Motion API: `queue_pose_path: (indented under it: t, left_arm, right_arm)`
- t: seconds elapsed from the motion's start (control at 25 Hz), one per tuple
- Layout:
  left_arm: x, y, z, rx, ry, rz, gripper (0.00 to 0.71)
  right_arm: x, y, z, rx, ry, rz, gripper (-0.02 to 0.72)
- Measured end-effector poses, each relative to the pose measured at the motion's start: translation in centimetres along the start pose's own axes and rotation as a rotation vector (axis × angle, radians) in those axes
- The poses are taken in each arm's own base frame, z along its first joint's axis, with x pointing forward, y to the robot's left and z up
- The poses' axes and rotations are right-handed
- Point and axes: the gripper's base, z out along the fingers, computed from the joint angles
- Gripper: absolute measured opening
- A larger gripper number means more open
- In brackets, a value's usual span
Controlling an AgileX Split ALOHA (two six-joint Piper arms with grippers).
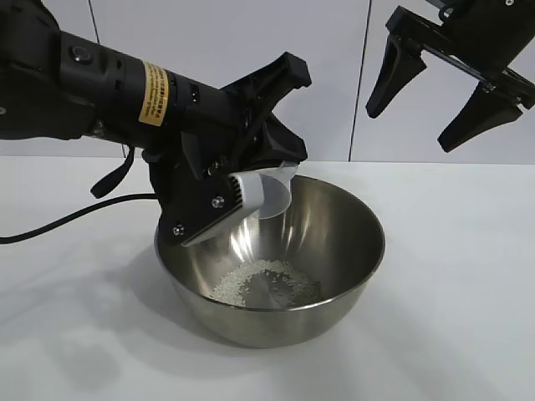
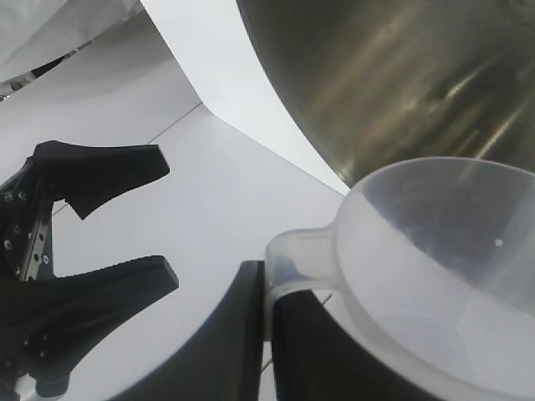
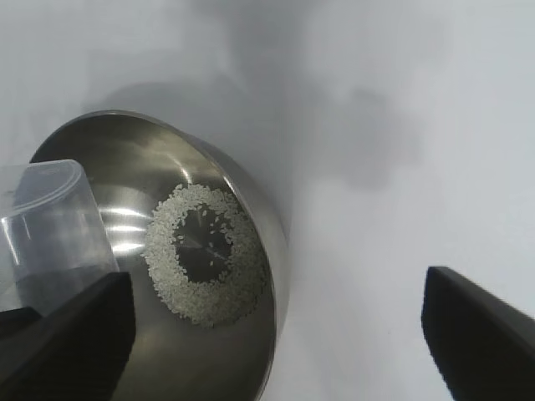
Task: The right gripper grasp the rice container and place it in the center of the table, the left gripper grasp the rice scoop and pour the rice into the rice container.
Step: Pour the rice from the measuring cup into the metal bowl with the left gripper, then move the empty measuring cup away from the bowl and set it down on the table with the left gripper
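The rice container, a wide steel bowl, stands on the white table in the middle. The rice lies in a pale ring on its bottom, also in the right wrist view. My left gripper is shut on the handle of the rice scoop and holds it tipped over the bowl. The left wrist view shows my left gripper clamped on the scoop, which looks nearly empty. My right gripper is open and empty, raised above and to the right of the bowl.
A black cable hangs from the left arm, above the table at the left. The table to the right of the bowl is bare white. My right gripper also shows far off in the left wrist view.
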Motion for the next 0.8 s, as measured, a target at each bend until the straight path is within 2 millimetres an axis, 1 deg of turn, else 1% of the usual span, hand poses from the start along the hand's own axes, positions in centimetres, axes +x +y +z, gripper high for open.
queue_pose_path:
  t: [0.2,0.36,0.56,0.72,0.8]
  left_arm:
    - [0.0,0.0,0.0,0.0,0.002,-0.006,0.01]
    - [0.3,0.1,0.0,-0.016,0.029,-0.098,0.01]
    - [0.8,0.8,-0.1,-0.103,0.071,-0.32,0.009]
    - [1.7,1.5,-0.3,-0.22,0.136,-0.578,0.009]
    - [2.2,1.5,-0.5,-0.276,0.191,-0.724,0.009]
  right_arm:
    - [0.0,0.0,0.0,0.0,0.0,0.0,0.639]
    - [0.0,0.0,0.0,0.0,0.0,0.0,0.639]
    - [0.0,0.0,0.0,0.0,0.0,0.0,0.639]
    - [0.0,0.0,0.0,0.0,-0.001,0.0,0.639]
    - [0.0,0.0,0.0,0.001,-0.003,0.0,0.639]
